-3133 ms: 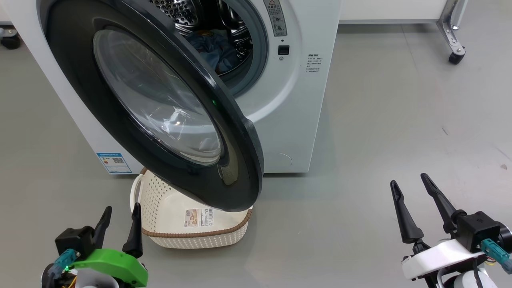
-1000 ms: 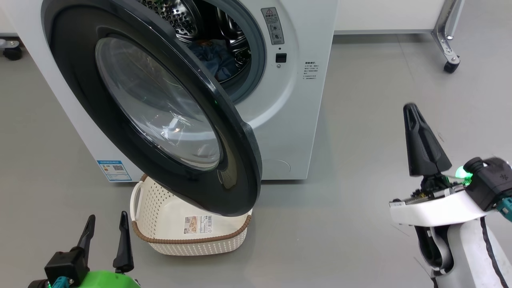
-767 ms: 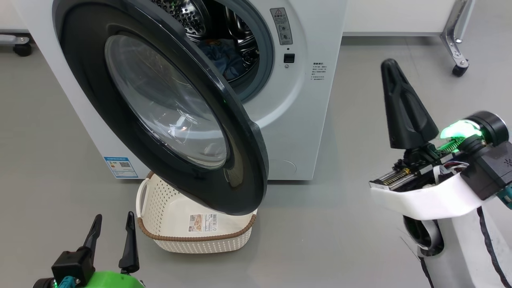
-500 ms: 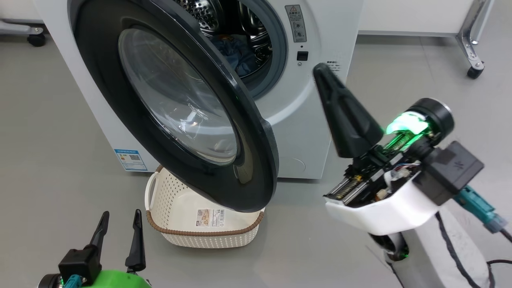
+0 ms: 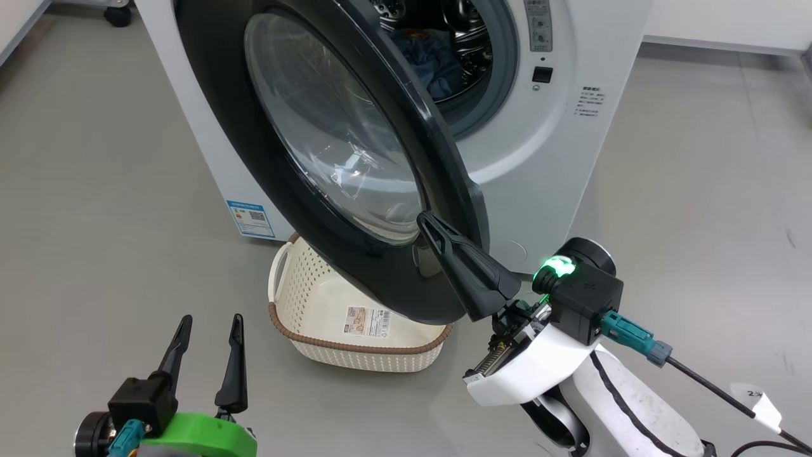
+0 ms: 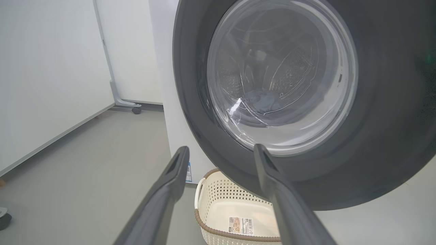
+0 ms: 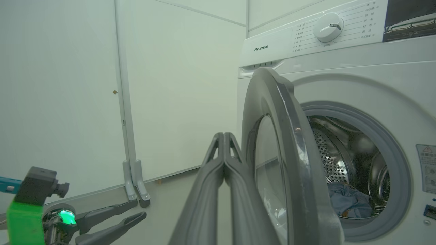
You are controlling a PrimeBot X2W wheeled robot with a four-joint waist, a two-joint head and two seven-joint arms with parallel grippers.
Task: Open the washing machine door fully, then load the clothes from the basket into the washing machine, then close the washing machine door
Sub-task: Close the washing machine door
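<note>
Swinging in from the right, the right gripper is now pointing its tips at the outer face of the washing machine door. Half a second ago it was hanging in front of the washing machine, over its white front panel. Its two dark fingers are pressing together with nothing between them. Their tips are lying over the door's black rim, just below the glass bowl; whether they are touching it I cannot tell. In the right wrist view the fingers are standing just beside the door's free edge.

The door is standing partly open, much as before, and tilting out over the basket. The basket is sitting on the grey floor against the machine's foot, its cream bottom showing bare.

The clothes are lying as a blue bundle low inside the steel drum. The left gripper is hovering low, near the basket's left side, with its fingers spread wide and gripping nothing.
</note>
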